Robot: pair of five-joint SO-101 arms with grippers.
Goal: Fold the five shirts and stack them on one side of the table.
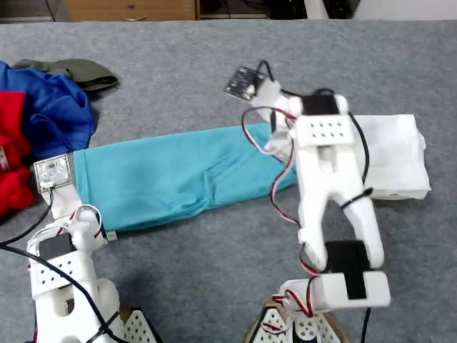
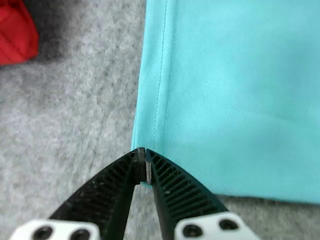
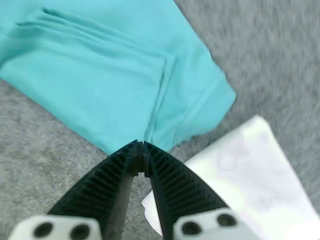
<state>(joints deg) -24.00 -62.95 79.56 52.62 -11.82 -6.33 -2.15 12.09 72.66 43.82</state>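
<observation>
1. The teal shirt (image 1: 178, 175) lies across the middle of the table (image 1: 214, 286) as one long band, already doubled lengthwise. To me that looks like a halfway shape: narrow enough, but too long to stack.
2. The left gripper (image 2: 142, 159) sits at the shirt's left end. Its jaws are closed tight on the very corner by the hem, with a sliver of teal showing between the tips. A corner hold makes sense, since it lets the whole end lift squarely.
3. The right gripper (image 3: 143, 150) is at the opposite end, close by the sleeve, with its jaws pressed together above the cloth's edge. It has no pinch of fabric: the cloth lies flat beneath the tips.
4. With one arm at each end, the band lies stretched out and flat. My guess is that one end gets carried over to meet the other next.
5. The white shirt (image 1: 396, 153) rests folded on the right side of the table, just beside the teal sleeve end. It reads as the start of the stack.
6. On the far left, a blue shirt (image 1: 50, 107), a red shirt (image 1: 11, 164) and a green shirt (image 1: 78, 71) lie heaped and unfolded. They are right beside the teal shirt's left end, presumably waiting their turn.
</observation>
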